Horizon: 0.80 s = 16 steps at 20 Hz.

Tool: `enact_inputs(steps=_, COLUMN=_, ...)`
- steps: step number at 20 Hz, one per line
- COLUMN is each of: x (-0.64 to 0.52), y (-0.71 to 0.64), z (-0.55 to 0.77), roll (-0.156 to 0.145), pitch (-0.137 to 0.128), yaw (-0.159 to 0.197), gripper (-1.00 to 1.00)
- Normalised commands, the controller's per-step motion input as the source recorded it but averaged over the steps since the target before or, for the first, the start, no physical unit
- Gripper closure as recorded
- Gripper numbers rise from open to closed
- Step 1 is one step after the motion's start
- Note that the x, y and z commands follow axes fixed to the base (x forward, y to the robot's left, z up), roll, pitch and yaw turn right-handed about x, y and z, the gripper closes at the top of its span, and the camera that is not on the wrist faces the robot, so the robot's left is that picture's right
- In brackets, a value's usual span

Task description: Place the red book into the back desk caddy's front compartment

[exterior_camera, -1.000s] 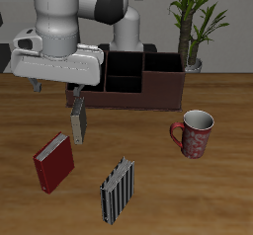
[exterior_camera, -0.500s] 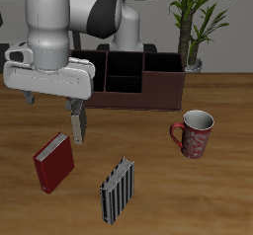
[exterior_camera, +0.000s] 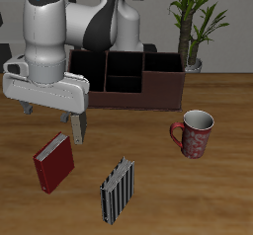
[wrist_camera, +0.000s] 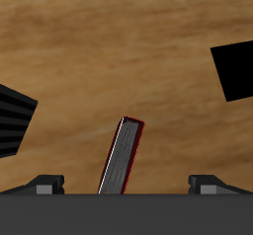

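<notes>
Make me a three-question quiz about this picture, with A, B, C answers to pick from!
1. Where is the red book?
A. on the table, beside the striped book
B. inside the caddy
C. under the mug

2. How many mugs are there?
A. three
B. two
C. one

3. Is the gripper holding the red book?
A. yes
B. no, it hangs above it
C. the book is inside the mug

Answers: 1 A, it lies on the wood near the striped book. 2 C, only one red mug shows. 3 B, the book lies free under the open fingers.
</notes>
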Motion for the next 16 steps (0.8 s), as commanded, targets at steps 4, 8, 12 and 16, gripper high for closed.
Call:
enact_inputs(steps=4, x=0.0, y=0.01, z=-0.19, roll=-0.019, pitch=-0.011, yaw=-0.098, gripper=-1.0)
enact_inputs(steps=8, x=0.04, y=0.09, z=-0.26, roll=0.009, pitch=-0.003, yaw=-0.014, gripper=-1.0)
enact_inputs(steps=12, x=0.06, y=-0.05, z=-0.22, roll=-0.012, pitch=0.021, yaw=-0.087, gripper=-1.0)
enact_inputs(steps=16, x=0.01, y=0.0, z=-0.28, roll=0.001, pitch=0.004, yaw=-0.076, gripper=-1.0)
